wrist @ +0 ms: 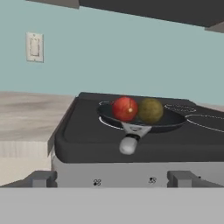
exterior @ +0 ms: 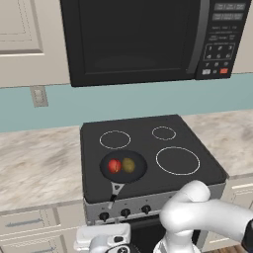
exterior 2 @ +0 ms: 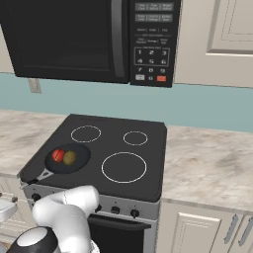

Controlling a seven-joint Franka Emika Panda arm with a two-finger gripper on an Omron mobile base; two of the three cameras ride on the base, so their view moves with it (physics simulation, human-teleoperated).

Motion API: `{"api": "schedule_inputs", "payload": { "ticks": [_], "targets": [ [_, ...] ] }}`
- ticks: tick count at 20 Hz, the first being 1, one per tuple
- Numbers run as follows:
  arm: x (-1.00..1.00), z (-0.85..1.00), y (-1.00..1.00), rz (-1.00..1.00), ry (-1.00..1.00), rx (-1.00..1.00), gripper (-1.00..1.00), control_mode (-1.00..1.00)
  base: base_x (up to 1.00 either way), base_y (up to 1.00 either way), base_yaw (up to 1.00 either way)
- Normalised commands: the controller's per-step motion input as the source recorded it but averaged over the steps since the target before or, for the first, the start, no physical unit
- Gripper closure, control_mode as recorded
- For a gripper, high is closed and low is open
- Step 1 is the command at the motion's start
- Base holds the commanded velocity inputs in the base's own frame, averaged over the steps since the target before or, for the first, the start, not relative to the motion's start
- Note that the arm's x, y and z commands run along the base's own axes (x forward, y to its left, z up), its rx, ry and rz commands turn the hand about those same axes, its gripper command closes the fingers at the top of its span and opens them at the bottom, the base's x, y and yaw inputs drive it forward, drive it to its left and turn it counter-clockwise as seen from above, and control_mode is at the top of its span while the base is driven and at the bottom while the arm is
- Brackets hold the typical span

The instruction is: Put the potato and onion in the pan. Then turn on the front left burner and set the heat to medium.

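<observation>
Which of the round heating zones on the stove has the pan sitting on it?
The front left burner, nearest the knobs. The pan covers it, holding the onion and potato; the other three white rings lie bare.

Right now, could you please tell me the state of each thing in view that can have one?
Onion: in the pan, beside the potato.
Potato: in the pan.
Pan: on the front left burner, handle toward the knobs.
Microwave: door shut.
Knobs: setting too small to tell.
Gripper: jaws open, holding nothing, low in front of the stove.
</observation>
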Motion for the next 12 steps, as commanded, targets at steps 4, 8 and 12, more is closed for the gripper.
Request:
{"api": "schedule_inputs", "payload": {
  "ticks": [4,8,12],
  "targets": [
    [0.23,-0.05,0.00,0.05,0.00,-0.01,-1.00,-1.00,0.00,0.00,0.00],
    [0.14,-0.12,0.00,0.05,0.00,0.00,-1.00,-1.00,0.00,0.00,0.00],
    [0.05,-0.13,0.00,0.05,0.00,0.00,-1.00,-1.00,0.00,0.00,0.00]
  ]
}}
